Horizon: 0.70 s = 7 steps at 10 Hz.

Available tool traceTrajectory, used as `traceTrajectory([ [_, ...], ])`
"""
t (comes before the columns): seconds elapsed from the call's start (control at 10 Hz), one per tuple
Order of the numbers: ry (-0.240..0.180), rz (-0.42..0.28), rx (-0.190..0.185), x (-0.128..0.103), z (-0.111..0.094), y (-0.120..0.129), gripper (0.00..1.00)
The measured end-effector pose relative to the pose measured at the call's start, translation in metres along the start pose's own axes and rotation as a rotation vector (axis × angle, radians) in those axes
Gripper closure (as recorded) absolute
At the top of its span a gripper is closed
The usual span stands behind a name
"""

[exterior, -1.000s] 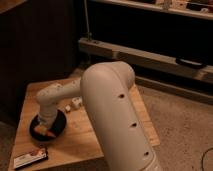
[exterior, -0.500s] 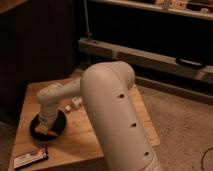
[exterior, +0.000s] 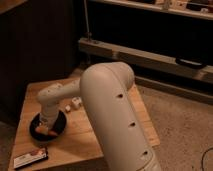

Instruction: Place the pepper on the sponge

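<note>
Wooden counter (exterior: pixel 70 142) on a speckled floor (exterior: pixel 175 120). Pincer (exterior: pixel 46 129) is down in the bowl (exterior: pixel 34 131) near the left edge, by the pepper (exterior: pixel 52 133); grip cannot be told.

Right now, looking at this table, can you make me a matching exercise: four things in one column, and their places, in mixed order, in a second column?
Things
1. round black bowl
2. small orange-red tapered pepper
3. flat rectangular packet
4. white robot tool

Places
a. lying near the table corner closest to the camera
b. lowered over the bowl
c. at the bowl, just beneath the tool
d. standing on the left part of the wooden table

Pairs: 1-d, 2-c, 3-a, 4-b
</note>
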Motion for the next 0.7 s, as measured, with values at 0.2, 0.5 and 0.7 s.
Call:
traceTrajectory([
  [0.2, 0.0, -0.004, 0.004, -0.001, -0.002, -0.001, 0.78],
  [0.5, -0.038, -0.003, 0.02, -0.007, -0.02, -0.003, 0.86],
  [0.7, -0.102, -0.001, 0.038, -0.016, -0.053, -0.006, 0.86],
])
